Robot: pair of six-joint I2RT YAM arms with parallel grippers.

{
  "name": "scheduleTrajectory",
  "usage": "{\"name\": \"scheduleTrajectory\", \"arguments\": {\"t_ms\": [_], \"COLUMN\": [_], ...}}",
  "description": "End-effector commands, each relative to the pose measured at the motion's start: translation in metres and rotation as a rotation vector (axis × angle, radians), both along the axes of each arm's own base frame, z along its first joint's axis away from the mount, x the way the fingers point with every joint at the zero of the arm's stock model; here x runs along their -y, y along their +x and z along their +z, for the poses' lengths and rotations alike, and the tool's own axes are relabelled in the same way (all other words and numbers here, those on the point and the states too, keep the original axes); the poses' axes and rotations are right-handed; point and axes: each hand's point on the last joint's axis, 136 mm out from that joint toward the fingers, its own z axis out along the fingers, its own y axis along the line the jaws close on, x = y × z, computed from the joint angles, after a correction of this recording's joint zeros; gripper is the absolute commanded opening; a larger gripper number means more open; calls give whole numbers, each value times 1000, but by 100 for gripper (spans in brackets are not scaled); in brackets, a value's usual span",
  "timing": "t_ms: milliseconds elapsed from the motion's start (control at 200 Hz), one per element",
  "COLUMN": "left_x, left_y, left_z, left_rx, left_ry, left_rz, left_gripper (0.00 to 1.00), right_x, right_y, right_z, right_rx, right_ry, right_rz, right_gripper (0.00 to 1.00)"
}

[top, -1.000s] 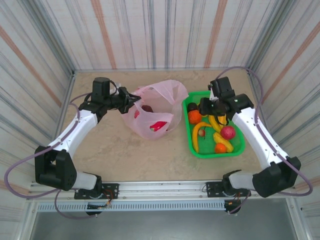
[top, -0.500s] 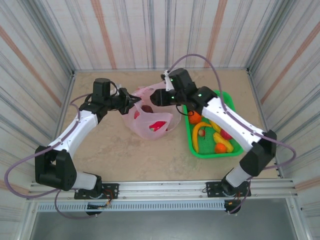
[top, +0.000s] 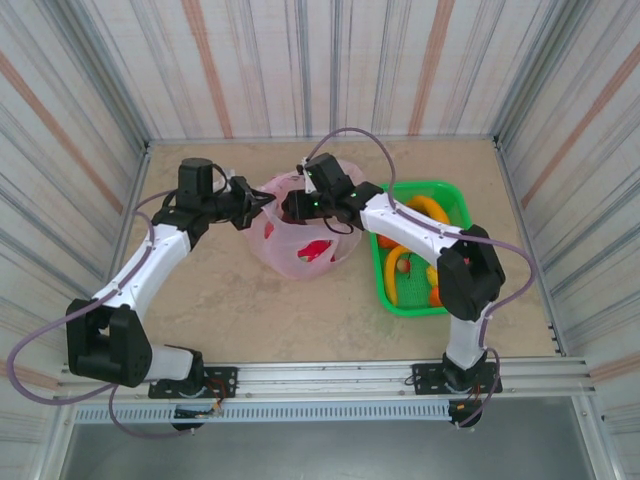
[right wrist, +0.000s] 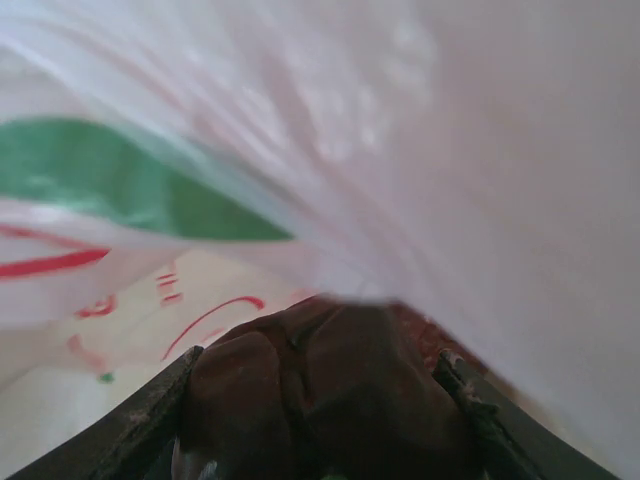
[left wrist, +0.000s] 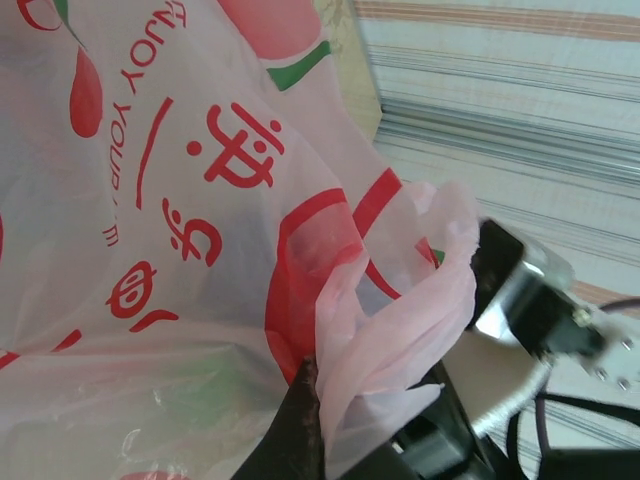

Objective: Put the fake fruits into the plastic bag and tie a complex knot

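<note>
Our right tool [top: 293,207] has swung from the green basket [top: 462,203] to the plastic bag [top: 300,255].
We are still loading. Bananas [top: 428,207] wait in the basket on the counter. Further back, our left tool [top: 247,205] pinches the bag's rim open. The right wrist view makes plain what the top view blurs: the dark brown fruit [right wrist: 320,385] clamped in the right tool. Next, we judge, it needs releasing inside.

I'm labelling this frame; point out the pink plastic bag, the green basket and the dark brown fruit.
pink plastic bag [top: 285,256]: top view, near wall.
green basket [top: 445,185]: top view, far rim.
dark brown fruit [right wrist: 320,390]: right wrist view, its middle.
</note>
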Motion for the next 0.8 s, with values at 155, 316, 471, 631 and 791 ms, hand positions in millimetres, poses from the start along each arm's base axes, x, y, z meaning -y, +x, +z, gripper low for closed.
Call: {"name": "scheduleTrajectory", "arguments": {"t_ms": [155, 316, 471, 631, 791], "left_x": [-5, -6, -6, -6, -6], "left_y": [-5, -4, -4, -3, -4], "left_z": [1, 1, 0, 0, 0], "left_rx": [10, 10, 4, 6, 4], "left_ry": [2, 4, 6, 8, 10], "left_rz": [1, 2, 2, 5, 2], "left_gripper": [0, 0, 0, 0, 0], "right_x": [-11, -6, 0, 5, 10], "right_y": [12, 10, 7, 3, 0], "right_z": [-12, -8, -1, 8, 13], "right_rx": [-30, -28, -18, -5, 4], "right_ry": [18, 11, 10, 13, 9], "right_rz": [-12, -11, -12, -16, -23], "right_gripper": [68, 77, 77, 77, 77]}}
